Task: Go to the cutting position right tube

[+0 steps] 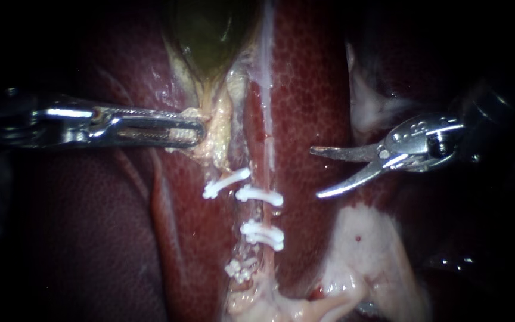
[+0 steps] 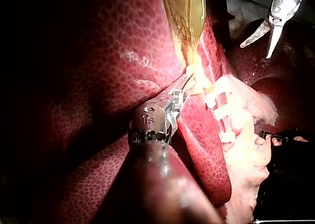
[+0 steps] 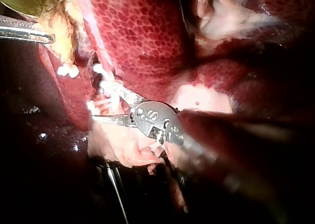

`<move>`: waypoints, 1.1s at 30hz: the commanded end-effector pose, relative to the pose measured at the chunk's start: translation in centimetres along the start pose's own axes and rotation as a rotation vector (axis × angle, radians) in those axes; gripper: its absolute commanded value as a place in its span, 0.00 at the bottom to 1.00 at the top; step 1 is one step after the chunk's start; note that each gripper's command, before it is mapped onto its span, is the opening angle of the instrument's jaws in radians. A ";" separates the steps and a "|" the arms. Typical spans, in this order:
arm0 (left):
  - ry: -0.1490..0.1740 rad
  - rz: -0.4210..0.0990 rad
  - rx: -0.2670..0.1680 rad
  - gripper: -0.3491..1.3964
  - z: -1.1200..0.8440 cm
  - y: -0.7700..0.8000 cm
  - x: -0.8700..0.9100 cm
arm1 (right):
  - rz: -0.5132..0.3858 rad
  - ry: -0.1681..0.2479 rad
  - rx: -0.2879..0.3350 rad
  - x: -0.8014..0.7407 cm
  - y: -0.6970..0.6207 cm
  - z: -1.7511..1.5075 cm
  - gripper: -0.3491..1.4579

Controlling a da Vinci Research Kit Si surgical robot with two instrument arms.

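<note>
Left instrument point(image 1: 196, 131): jaws closed on yellowish tissue at the neck of the gallbladder point(image 1: 207, 36), clamping it from both sides. Just beyond and below those jaw tips: slanted clip point(image 1: 226, 182) on the neighbouring tube. Next across: right tube point(image 1: 264, 214), lying on the liver point(image 1: 305, 89), between upper clip point(image 1: 259, 195) and lower clip point(image 1: 262, 234). Right instrument point(image 1: 315, 173): blades spread wide, holding nothing. Tips point at the right tube from beside it, near but apart; lower blade tip level with the upper clip.
</note>
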 end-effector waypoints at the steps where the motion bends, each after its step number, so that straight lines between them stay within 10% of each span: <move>1: 0.000 0.000 0.000 0.00 0.00 0.00 0.00 | 0.000 0.000 0.000 0.00 0.00 0.00 0.99; 22: -0.051 -0.010 -0.034 0.00 -0.84 0.13 -0.71 | -0.001 0.000 0.004 -0.01 -0.01 0.05 0.99; 33: -0.054 -0.006 -0.036 0.00 -0.85 0.10 -0.71 | 0.010 -0.033 0.032 -0.22 -0.04 0.22 0.99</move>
